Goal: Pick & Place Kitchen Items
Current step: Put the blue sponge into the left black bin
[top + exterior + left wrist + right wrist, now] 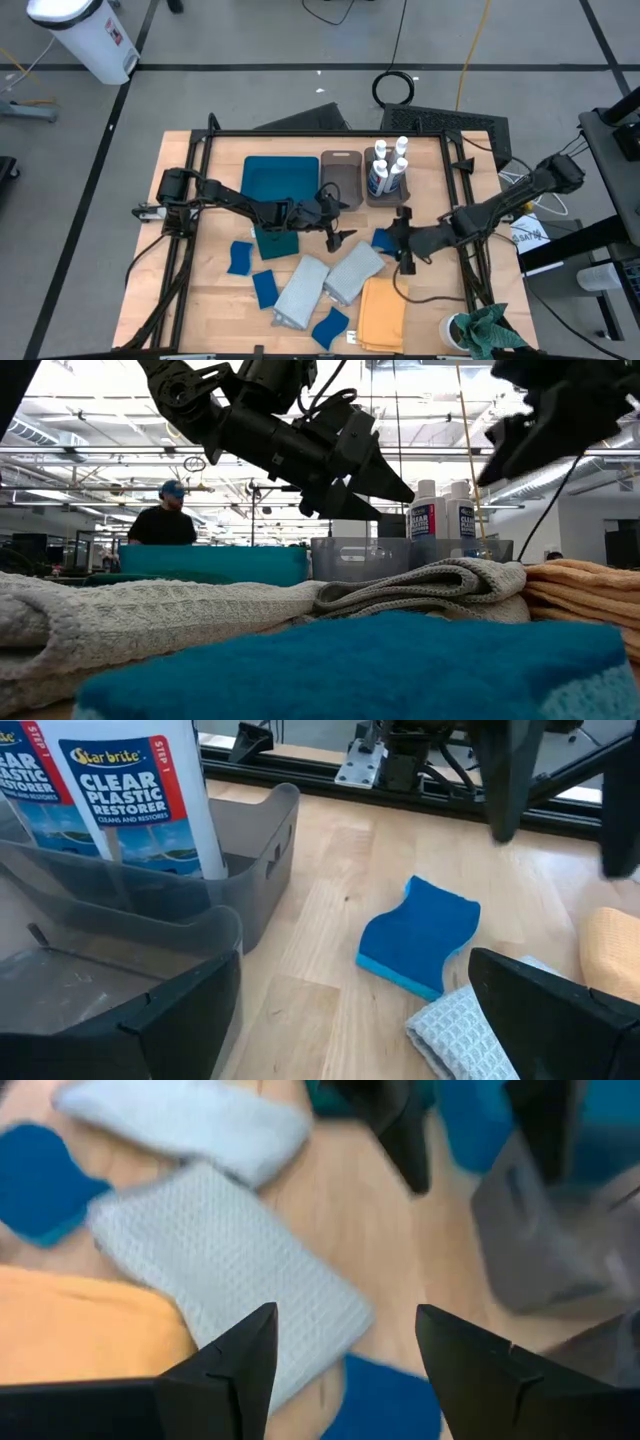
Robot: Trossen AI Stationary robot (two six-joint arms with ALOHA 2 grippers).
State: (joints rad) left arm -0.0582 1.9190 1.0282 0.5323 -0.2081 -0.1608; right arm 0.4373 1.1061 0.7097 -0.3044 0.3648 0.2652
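Four bottles; four sponges; four cloths.

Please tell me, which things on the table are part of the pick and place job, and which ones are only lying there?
Part of the job:
- white bottles in the right bin
- blue sponges, e.g.
- two pale grey cloths
- mustard yellow cloth
- dark teal cloth

Only lying there:
- teal tray
- two grey-brown bins
- green plant at the table corner

Left gripper hangs open beside the dark teal cloth; right gripper open over a blue sponge; bottles binned.
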